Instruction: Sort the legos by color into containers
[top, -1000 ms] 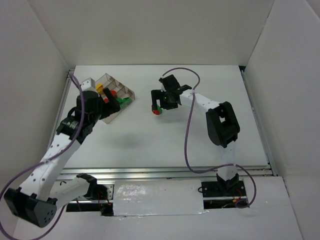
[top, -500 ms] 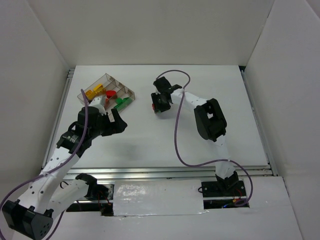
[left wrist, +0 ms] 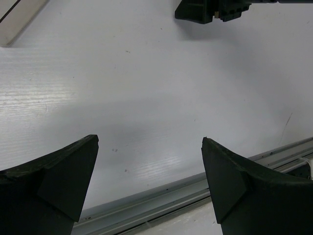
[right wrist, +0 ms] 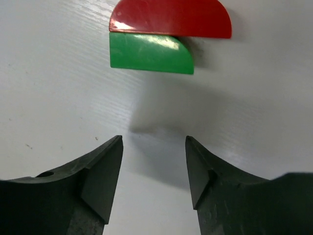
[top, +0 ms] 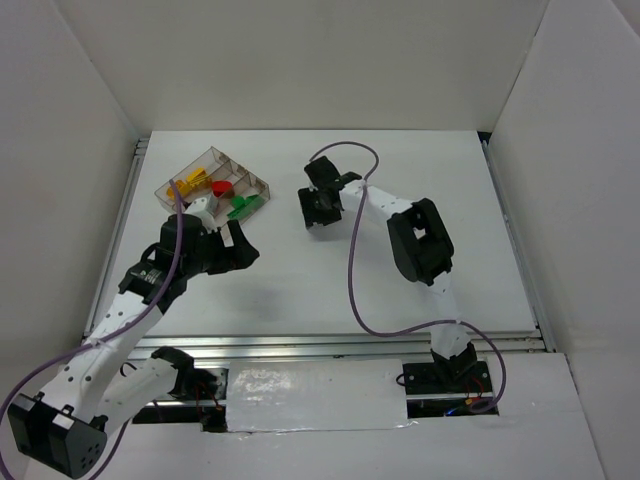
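Observation:
The clear three-compartment tray (top: pixel 258 184) sits at the back left. It holds yellow legos (top: pixel 194 182), a red lego (top: pixel 222 188) and green legos (top: pixel 241 208), each colour in its own compartment. In the right wrist view a red half-round lego (right wrist: pixel 170 18) and a green lego (right wrist: pixel 149 52) lie touching on the table, just ahead of my open, empty right gripper (right wrist: pixel 154 142). In the top view my right gripper (top: pixel 318 212) hides them. My left gripper (top: pixel 243 250) is open and empty, near the tray's front side; its fingers (left wrist: pixel 68 171) hover over bare table.
White walls enclose the table on three sides. A metal rail (left wrist: pixel 161 196) runs along the table's near edge. The tray's corner (left wrist: pixel 14 19) and my right gripper (left wrist: pixel 215 10) show at the top of the left wrist view.
My left gripper has pulled back from over the tray toward the near side, uncovering the legos inside. My right gripper has moved down and now covers the red and green legos on the table.

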Robot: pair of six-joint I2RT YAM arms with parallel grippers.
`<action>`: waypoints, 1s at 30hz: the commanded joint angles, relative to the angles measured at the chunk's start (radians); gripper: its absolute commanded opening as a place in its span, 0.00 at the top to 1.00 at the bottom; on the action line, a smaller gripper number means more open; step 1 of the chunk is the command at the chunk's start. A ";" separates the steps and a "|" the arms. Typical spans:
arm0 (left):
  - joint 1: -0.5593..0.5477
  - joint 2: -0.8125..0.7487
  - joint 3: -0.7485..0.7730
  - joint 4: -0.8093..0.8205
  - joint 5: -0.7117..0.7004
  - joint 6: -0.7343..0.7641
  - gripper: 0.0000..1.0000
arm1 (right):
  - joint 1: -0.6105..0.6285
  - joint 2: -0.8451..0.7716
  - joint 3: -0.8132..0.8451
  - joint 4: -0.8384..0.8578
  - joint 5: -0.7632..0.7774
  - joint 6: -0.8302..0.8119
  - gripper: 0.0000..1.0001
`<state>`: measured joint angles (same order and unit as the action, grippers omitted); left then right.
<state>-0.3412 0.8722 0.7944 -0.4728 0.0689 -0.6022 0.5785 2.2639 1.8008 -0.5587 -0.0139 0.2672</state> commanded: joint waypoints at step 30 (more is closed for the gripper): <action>-0.002 -0.045 -0.050 0.109 0.101 0.004 0.01 | -0.009 0.275 0.554 -0.308 0.345 0.808 0.01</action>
<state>-0.3420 0.8440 0.7498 -0.4171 0.1356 -0.6037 0.5751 2.5423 2.3318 -0.8024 0.3363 1.0660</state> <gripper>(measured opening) 0.994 0.994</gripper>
